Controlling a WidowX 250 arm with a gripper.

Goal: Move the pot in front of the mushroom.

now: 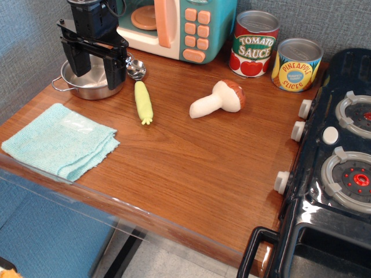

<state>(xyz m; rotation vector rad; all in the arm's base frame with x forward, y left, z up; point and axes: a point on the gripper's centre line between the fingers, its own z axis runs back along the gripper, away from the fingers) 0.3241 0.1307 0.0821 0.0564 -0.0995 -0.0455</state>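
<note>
The shiny steel pot (87, 88) sits at the back left of the wooden table, one wire handle showing at its left. My black gripper (97, 69) hangs right over it with its two fingers spread open, one near the pot's left side and one at its right rim. It holds nothing. The mushroom (219, 99) lies on its side near the table's middle, cream stem pointing left, brown cap to the right, well right of the pot.
A metal spoon with a yellow-green handle lies just right of the pot. A folded teal cloth (61, 140) lies front left. A toy microwave (179, 26) and two cans (254, 44) stand at the back. A toy stove (342, 156) fills the right.
</note>
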